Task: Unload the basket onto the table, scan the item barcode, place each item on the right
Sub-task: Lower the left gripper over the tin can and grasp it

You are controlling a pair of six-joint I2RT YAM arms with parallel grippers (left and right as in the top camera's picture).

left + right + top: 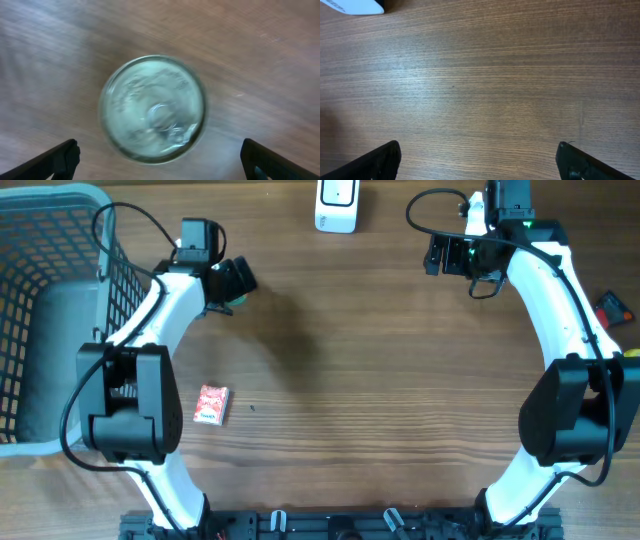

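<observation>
A round tin [152, 107] with a pale, shiny top stands on the wooden table, seen blurred from straight above in the left wrist view. My left gripper [160, 152] hangs over it, open, with its fingers [62, 157] wide on both sides and not touching it. From overhead that gripper [236, 280] sits at the upper left and hides most of the tin. A small red packet [211, 404] lies flat near the left arm's base. The white barcode scanner [337, 204] stands at the far edge, its corner [355, 6] also in the right wrist view. My right gripper [442, 256] is open over bare wood [477, 150].
A grey wire basket [40, 240] fills the far left side. A small red and black object [612, 308] lies at the right edge. Black cables loop off both arms.
</observation>
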